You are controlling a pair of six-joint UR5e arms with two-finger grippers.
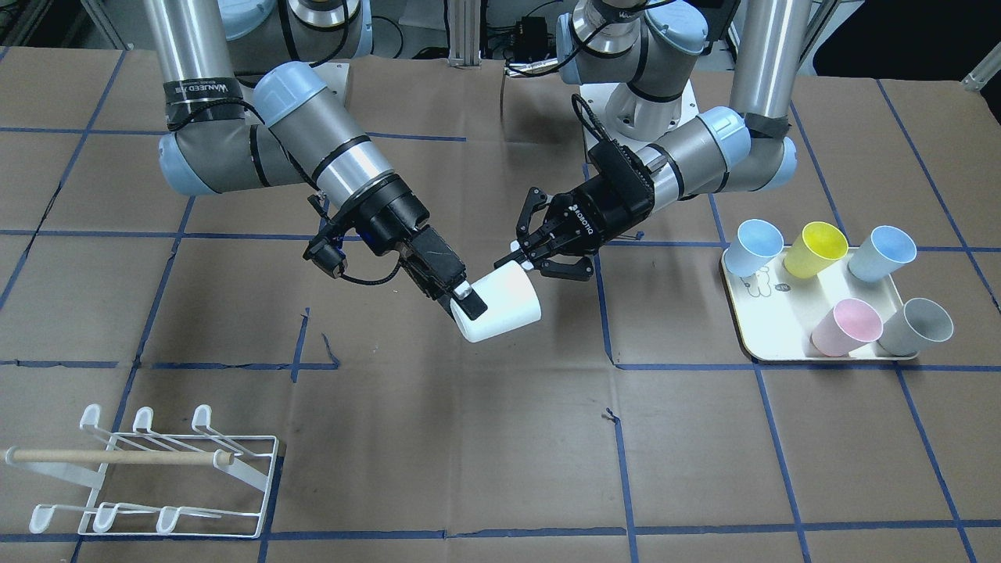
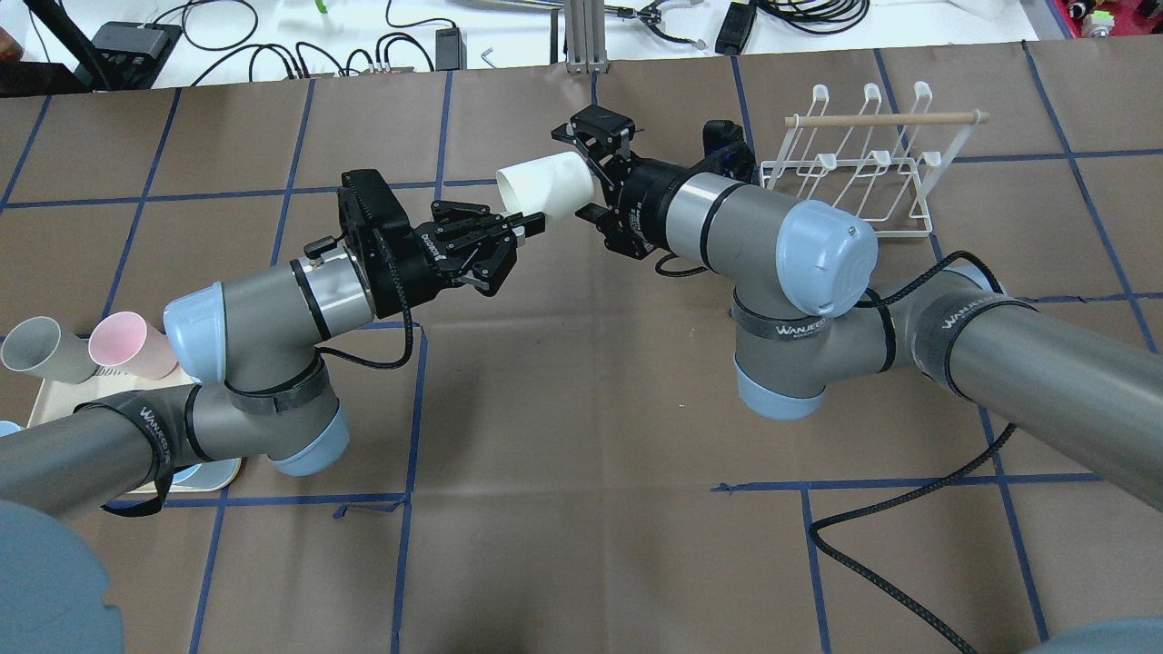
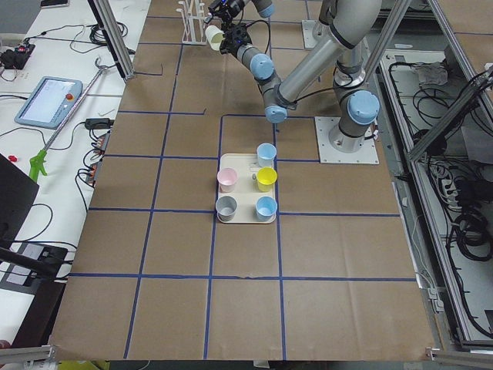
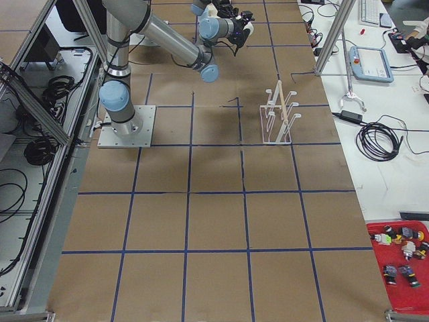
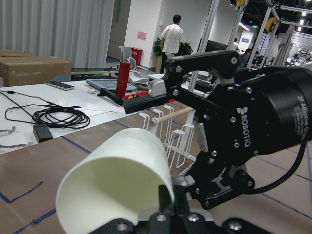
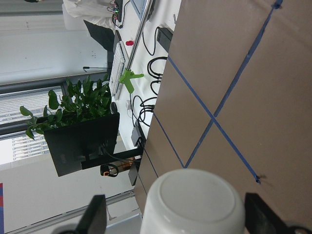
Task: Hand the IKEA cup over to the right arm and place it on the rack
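Right now the white cup [image 1: 504, 305] hangs on its side in the air, mid-frame in the front view, between both arms. The left gripper [image 1: 522, 256] is pinched tight on the cup's rim wall. The right gripper [image 2: 586, 177] straddles the base end, fingers spread, with a gap showing on one side. The rack [image 1: 117, 457] sits lower left, well apart.

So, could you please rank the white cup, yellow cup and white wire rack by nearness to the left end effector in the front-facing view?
1. White cup, in its grip.
2. Yellow cup, on tray.
3. White wire rack, lower-left corner.
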